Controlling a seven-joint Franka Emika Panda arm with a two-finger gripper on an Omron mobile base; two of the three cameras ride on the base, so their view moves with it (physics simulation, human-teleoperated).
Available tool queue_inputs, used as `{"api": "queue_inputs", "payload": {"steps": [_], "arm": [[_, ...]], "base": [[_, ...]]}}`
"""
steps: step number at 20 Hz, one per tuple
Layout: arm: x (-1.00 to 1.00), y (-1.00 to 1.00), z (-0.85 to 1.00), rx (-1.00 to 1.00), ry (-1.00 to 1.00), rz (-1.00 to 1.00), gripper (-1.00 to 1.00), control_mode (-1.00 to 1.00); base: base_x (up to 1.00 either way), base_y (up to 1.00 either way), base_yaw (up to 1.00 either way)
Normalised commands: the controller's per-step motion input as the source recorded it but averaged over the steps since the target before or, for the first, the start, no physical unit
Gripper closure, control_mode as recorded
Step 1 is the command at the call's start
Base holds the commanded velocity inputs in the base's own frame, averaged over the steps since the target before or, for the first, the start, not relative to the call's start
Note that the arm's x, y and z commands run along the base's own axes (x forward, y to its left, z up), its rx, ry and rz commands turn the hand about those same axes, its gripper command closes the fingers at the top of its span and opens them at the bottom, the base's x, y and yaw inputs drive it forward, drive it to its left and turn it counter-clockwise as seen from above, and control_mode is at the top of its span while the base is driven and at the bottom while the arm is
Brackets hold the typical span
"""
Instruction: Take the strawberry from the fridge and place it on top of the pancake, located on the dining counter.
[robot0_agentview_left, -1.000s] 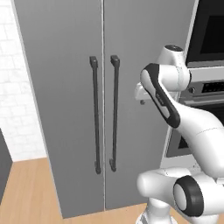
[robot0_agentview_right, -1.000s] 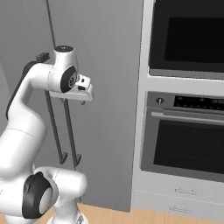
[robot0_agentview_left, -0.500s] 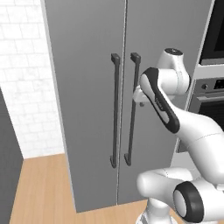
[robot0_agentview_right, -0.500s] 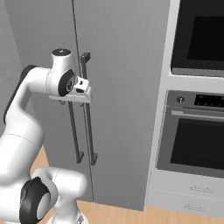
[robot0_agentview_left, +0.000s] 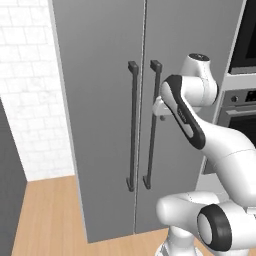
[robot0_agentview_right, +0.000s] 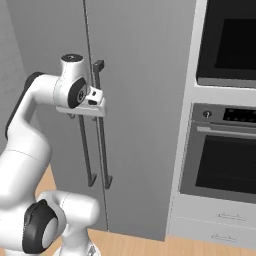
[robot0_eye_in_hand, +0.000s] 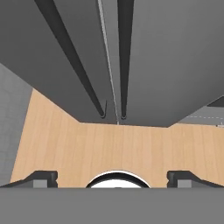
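the fridge (robot0_agentview_left: 110, 115) is standing with both doors shut; the gripper (robot0_eye_in_hand: 112, 177) is hanging spread wide, holding nothing, looking down along the two dark handles (robot0_eye_in_hand: 124, 57).

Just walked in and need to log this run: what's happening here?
The white arm is facing the fridge, whose two doors are shut. Its gripper points down along the two dark bar handles, fingers spread wide and holding nothing. No handle is grasped yet, and an oven stands beside the fridge.
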Motion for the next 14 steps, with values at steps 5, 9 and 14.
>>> {"api": "queue_inputs", "payload": {"steps": [5,9,14], "arm": [[0.00,0.00,0.00,0.00,0.00,0.00,-1.00,1.00],[0.00,0.00,0.00,0.00,0.00,0.00,-1.00,1.00],[0.00,0.00,0.00,0.00,0.00,0.00,-1.00,1.00]], "base": [[0.00,0.26,0.00],[0.00,0.25,0.00],[0.00,0.32,0.00]]}}
